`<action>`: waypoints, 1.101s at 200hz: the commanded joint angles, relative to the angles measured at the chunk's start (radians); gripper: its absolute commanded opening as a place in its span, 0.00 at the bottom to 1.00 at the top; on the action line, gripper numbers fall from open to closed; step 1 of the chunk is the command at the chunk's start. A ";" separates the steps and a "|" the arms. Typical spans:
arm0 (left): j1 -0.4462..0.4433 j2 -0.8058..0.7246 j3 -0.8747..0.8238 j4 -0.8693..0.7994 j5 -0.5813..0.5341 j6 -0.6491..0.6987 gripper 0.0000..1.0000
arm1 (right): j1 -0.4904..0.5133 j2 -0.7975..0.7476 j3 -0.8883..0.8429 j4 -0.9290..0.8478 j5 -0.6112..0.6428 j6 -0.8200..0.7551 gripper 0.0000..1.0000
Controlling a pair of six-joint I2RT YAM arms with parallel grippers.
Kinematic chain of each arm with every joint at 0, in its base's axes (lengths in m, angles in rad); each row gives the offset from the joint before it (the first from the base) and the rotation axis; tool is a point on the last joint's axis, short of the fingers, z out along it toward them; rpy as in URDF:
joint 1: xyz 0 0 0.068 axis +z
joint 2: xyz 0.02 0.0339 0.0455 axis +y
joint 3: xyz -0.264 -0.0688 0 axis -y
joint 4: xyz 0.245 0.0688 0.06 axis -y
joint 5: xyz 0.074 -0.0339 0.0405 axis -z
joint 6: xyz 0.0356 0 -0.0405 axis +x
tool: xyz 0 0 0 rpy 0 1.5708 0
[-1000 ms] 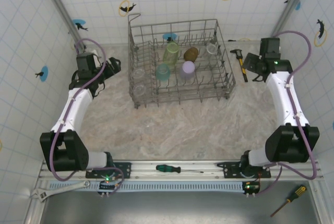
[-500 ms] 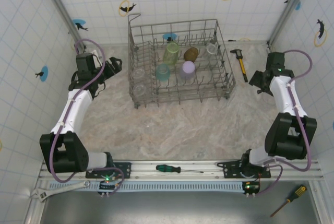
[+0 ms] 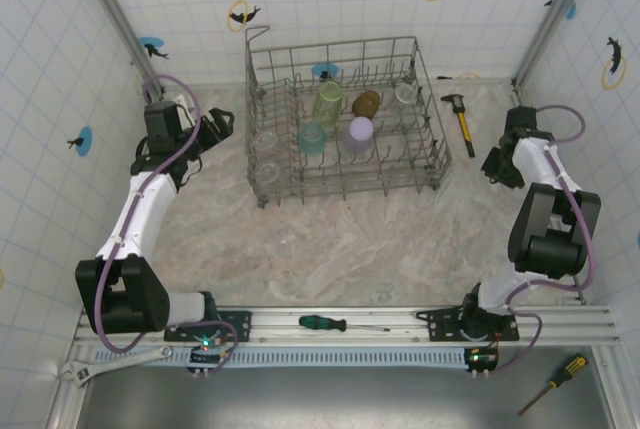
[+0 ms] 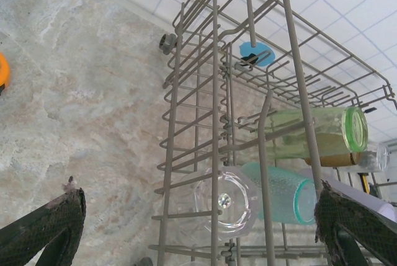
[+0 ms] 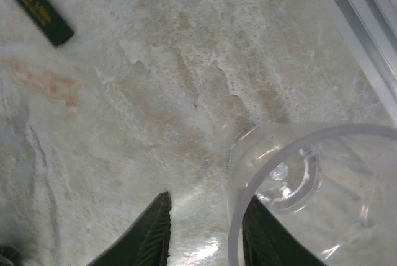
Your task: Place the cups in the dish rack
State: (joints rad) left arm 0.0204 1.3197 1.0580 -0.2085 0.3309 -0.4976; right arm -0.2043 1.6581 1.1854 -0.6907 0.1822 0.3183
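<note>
While your right gripper [image 5: 208, 216] straddles the clear cup [image 5: 322, 185] wall, one finger inside and one outside, I can't tell if it's clamped. The cup sits on the table [image 5: 124, 92], right of the rack [image 3: 345, 119]. It's probably light, slick and thin, so pinch low on the wall, gently. Left gripper [image 4: 198, 216] is wide open.

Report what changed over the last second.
The right gripper drew back toward its base and lowered, its fingers closing astride the wall of a clear cup; a firm grip isn't evident yet. The left gripper, open, and the dish rack with its cups stayed put.
</note>
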 commanded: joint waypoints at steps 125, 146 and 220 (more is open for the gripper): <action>0.015 -0.007 0.046 -0.046 -0.049 0.033 0.98 | 0.052 -0.089 0.335 -0.089 -0.084 -0.001 0.00; 0.014 -0.001 0.066 -0.052 -0.068 0.033 0.98 | 0.098 -0.072 0.421 -0.093 -0.112 -0.006 0.00; 0.013 0.065 0.196 -0.057 0.009 -0.021 0.97 | 0.264 0.110 0.762 -0.112 -0.255 -0.061 0.00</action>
State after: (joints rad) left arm 0.0280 1.3560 1.1881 -0.2512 0.3038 -0.4984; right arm 0.0326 1.7000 1.8511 -0.7948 0.0147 0.2832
